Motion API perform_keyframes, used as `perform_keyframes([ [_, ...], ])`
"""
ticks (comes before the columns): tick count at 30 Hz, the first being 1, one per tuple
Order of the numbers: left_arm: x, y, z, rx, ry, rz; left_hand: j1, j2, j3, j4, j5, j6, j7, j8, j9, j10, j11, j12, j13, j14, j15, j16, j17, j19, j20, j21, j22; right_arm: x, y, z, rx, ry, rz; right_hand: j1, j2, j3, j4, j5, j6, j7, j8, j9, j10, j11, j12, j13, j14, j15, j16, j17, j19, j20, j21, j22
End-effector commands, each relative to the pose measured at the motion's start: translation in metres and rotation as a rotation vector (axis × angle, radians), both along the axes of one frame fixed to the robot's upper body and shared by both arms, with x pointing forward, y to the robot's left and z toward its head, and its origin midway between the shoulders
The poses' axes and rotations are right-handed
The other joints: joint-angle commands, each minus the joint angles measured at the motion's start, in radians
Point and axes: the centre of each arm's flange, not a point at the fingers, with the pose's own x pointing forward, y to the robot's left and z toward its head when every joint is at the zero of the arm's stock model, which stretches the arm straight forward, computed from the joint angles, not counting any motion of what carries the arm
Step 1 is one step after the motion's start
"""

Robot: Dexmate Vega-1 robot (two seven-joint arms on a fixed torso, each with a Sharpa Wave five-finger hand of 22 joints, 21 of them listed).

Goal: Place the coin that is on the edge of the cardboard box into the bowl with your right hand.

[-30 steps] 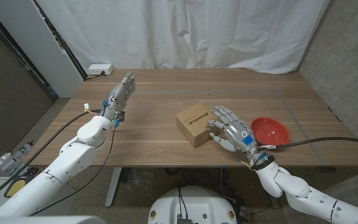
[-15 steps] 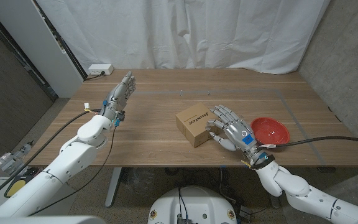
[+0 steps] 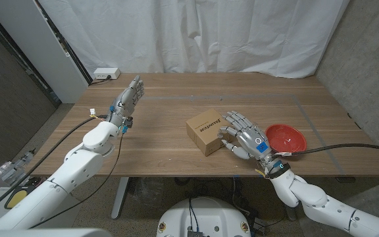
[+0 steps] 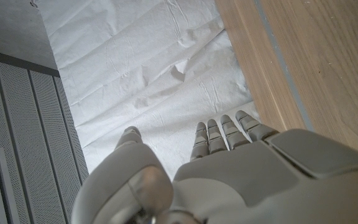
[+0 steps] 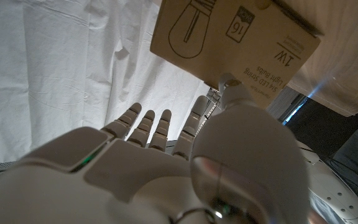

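Note:
A small cardboard box (image 3: 204, 131) sits at the table's middle, with a printed side (image 5: 229, 34) facing my right wrist camera. My right hand (image 3: 244, 138) is at the box's right edge, fingers spread over that edge and thumb tip (image 5: 229, 83) against the printed side. I cannot make out the coin in the head view; a small round shape (image 5: 263, 4) at the box's edge may be it. The red bowl (image 3: 286, 139) stands just right of my right hand. Far from the box, my left hand (image 3: 127, 101) is raised at the table's left, fingers straight and holding nothing.
A white power strip (image 3: 105, 73) lies at the table's back left corner. A white curtain (image 3: 196, 33) hangs behind the table. A thin taped line (image 3: 268, 96) runs across the wood behind the box and the bowl.

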Motion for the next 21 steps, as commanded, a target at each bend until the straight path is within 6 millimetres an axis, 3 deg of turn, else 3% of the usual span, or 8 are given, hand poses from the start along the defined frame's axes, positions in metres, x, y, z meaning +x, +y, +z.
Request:
perform_keyframes([
  [1, 0.0024, -0.0004, 0.0003, 0.000, 0.003, -0.001, 0.005, 0.004, -0.002, 0.001, -0.001, 0.008, 0.001, -0.003, 0.003, 0.000, 0.004, 0.000, 0.003, -0.005, 0.004, 0.000, 0.005, -0.005, -0.029, -0.003, 0.002, 0.0030, 0.0014, 0.0016, -0.003, 0.002, 0.005, 0.008, 0.013, -0.003, -0.002, 0.007, 0.027, 0.002, 0.013, -0.001, 0.016, 0.001, 0.011, 0.005, 0.015, -0.009, 0.004, 0.004, 0.010, -0.030, 0.006, 0.003],
  [21, 0.0033, -0.0002, -0.0022, -0.004, 0.010, 0.002, 0.006, 0.006, -0.004, 0.001, -0.001, 0.008, 0.001, -0.003, 0.003, 0.001, 0.007, 0.000, 0.003, -0.006, 0.005, 0.000, 0.005, -0.006, -0.029, -0.003, 0.002, 0.0039, -0.0009, 0.0050, -0.012, 0.002, 0.009, 0.017, 0.024, -0.006, -0.005, 0.005, 0.110, -0.001, 0.054, -0.006, 0.047, -0.012, 0.027, 0.006, 0.041, -0.017, 0.009, 0.002, 0.019, -0.033, 0.012, 0.002],
])
